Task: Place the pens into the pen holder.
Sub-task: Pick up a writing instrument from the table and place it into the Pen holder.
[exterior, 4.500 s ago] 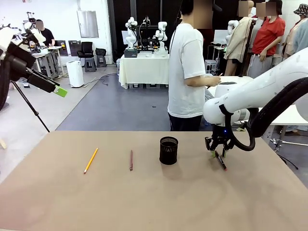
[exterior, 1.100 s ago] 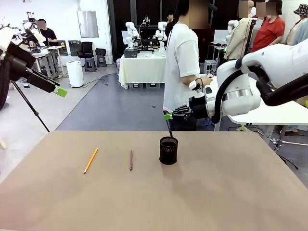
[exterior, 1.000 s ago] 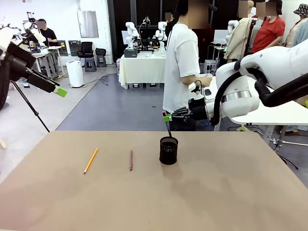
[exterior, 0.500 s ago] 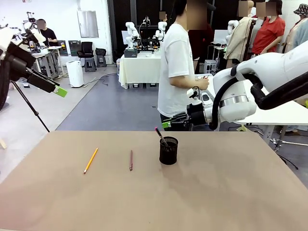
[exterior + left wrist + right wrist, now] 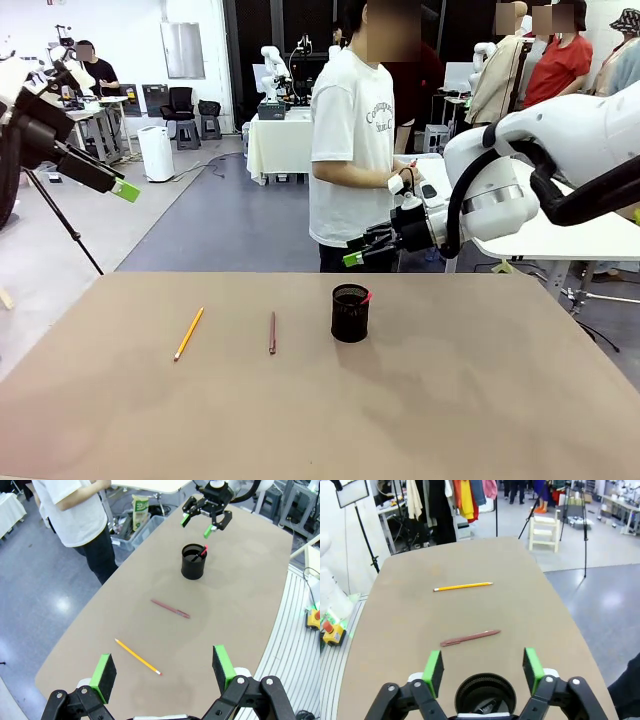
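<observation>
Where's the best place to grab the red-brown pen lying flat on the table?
At its middle, from straight above, fingers closing across its narrow width. The red-brown pen lies flat on the table, apart from the yellow pencil and the pen holder, leaving both long sides free.

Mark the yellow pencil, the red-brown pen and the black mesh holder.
Slim yellow-orange pencil (image 5: 189, 333): front view, mid-shaft.
Slim dark red-brown pen (image 5: 272, 333): front view, mid-barrel.
Black wire-mesh cylindrical pen holder (image 5: 350, 322): front view, front wall.
</observation>
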`<control>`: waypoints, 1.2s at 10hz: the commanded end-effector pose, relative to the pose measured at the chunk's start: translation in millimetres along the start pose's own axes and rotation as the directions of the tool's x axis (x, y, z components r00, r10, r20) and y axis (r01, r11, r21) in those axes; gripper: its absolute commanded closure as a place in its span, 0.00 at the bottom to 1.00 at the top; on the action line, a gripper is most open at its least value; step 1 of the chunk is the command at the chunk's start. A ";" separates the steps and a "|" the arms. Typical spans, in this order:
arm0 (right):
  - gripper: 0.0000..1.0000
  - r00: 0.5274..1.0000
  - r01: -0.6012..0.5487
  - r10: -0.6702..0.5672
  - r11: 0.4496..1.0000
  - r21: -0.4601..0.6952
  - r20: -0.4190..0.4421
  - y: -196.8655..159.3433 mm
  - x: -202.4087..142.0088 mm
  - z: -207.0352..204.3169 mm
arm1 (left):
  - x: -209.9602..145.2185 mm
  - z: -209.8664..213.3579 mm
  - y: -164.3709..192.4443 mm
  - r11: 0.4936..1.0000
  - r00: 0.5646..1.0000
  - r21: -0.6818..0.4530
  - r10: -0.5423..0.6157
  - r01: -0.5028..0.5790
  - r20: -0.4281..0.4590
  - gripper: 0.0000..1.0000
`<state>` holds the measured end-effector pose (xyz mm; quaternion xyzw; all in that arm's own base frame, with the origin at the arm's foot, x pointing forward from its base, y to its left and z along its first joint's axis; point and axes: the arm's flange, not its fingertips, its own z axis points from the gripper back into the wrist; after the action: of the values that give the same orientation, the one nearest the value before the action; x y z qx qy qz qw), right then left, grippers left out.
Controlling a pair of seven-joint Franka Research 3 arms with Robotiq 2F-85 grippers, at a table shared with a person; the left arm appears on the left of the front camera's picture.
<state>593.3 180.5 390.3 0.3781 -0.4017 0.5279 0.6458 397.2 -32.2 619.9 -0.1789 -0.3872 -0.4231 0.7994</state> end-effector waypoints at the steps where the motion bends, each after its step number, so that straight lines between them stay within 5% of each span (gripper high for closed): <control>1: 0.00 0.997 0.027 -0.026 1.000 0.014 -0.075 22.4 16.1 20.3 | 0.3 0.8 0.4 1.000 1.000 0.001 -0.003 0.003 0.001 0.00; 7: 0.00 0.949 0.064 -0.060 0.998 0.003 -0.311 76.3 87.9 108.6 | 0.3 0.8 0.4 1.000 1.000 0.001 -0.003 0.003 0.001 0.00; 12: 0.00 0.933 0.042 -0.060 0.997 -0.060 -0.356 91.4 124.5 204.0 | 0.3 0.8 0.4 1.000 1.000 0.001 -0.003 0.003 0.001 0.00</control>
<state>491.4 56.9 584.2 0.2730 -0.3013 0.5620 0.7203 397.3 -32.1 619.9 -0.1789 -0.3872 -0.4230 0.7995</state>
